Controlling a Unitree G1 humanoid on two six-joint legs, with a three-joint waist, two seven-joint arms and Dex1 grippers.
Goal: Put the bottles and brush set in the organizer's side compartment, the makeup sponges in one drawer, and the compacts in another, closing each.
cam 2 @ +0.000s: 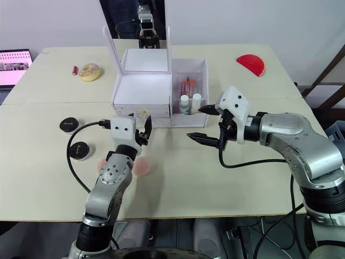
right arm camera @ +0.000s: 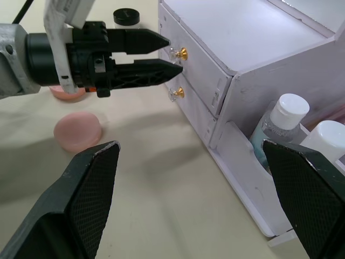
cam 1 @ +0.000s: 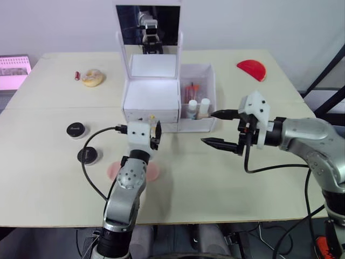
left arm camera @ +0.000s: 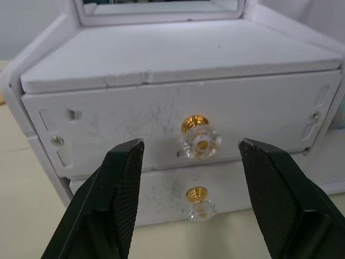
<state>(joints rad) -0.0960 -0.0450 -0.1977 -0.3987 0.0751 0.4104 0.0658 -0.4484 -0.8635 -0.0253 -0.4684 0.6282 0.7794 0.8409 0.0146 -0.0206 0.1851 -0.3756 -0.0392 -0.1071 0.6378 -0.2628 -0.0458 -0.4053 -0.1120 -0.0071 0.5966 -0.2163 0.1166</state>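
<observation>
The white organizer (cam 1: pixel 152 97) with its mirror stands mid-table, and both drawer fronts look pushed in. Its side compartment (cam 1: pixel 207 81) holds two white-capped bottles (cam 1: pixel 192 109) and the brush set (cam 1: pixel 191 89). My left gripper (left arm camera: pixel 191 144) is open, its fingers level with the upper drawer's gold knob (left arm camera: pixel 200 141) and either side of it, not touching. Two pink makeup sponges (right arm camera: pixel 78 131) lie on the table beside the left arm. Two black compacts (cam 1: pixel 76 130) (cam 1: pixel 89 155) sit further left. My right gripper (cam 1: pixel 209 128) hangs open and holds nothing, just right of the compartment.
A red half-round object (cam 1: pixel 252 69) lies at the back right. A beige ring-shaped item (cam 1: pixel 92 77) and a small red thing (cam 1: pixel 77 75) lie at the back left. A pink screen (cam 1: pixel 13 70) stands off the table's left edge. A black cable (cam 1: pixel 86 162) loops by the compacts.
</observation>
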